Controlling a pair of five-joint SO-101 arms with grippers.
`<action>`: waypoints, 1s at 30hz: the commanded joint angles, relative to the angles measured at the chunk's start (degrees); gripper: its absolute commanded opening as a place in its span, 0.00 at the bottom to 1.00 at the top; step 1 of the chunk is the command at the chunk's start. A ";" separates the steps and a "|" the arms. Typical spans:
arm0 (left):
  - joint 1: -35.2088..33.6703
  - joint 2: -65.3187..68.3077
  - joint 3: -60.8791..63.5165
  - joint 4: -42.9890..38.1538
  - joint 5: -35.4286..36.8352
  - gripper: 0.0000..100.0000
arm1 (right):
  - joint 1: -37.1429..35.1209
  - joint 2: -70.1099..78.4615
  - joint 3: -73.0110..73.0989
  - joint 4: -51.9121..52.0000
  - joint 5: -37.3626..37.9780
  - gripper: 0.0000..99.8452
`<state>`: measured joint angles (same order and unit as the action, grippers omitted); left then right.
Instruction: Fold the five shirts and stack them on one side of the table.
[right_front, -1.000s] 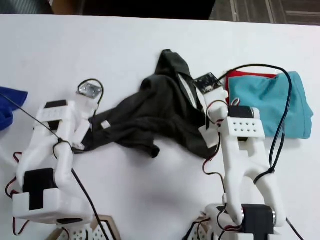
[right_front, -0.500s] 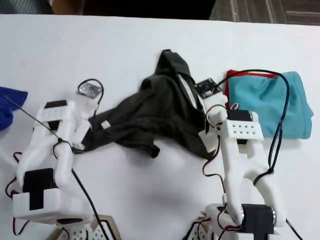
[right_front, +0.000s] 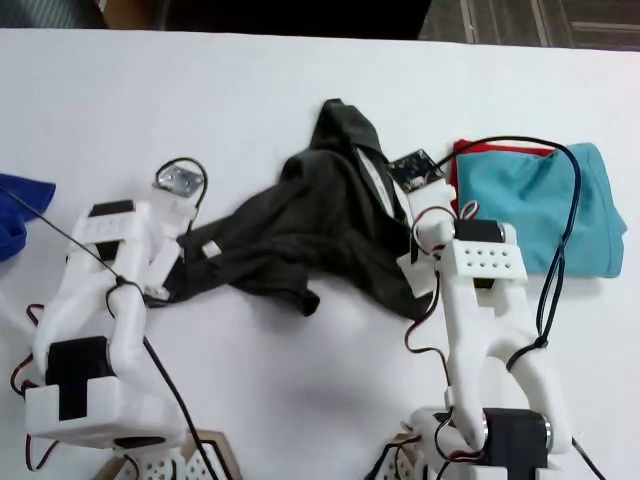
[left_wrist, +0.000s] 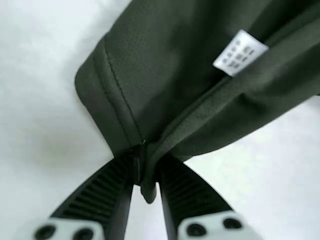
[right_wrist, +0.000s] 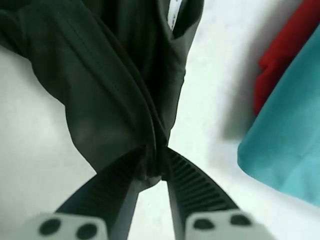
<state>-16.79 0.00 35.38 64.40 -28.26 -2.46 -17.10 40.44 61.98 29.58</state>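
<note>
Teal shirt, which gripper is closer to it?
Right. The right gripper grips the dark shirt beside the teal shirt; the left gripper grips that shirt's opposite end, farther away.

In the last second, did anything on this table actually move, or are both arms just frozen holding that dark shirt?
The right gripper, shut on the dark shirt, drew back slightly toward its own base, and its black cable shifted with it. Nothing was taken or let go. The left gripper stayed clamped on the shirt's other end; the teal shirt, red shirt and blue shirt did not move.
</note>
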 joint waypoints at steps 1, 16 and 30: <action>-0.44 -1.58 -1.63 0.53 -0.62 0.03 | 0.57 0.22 -0.09 -0.22 0.00 0.05; -0.35 -1.58 -1.63 0.53 -0.62 0.03 | 0.57 0.13 2.81 -0.40 0.09 0.11; -0.35 -1.58 -1.71 0.53 -0.62 0.03 | 0.57 0.04 2.81 1.80 0.09 0.11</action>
<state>-16.79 0.00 35.38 64.40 -28.26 -2.37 -16.92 43.69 63.47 29.58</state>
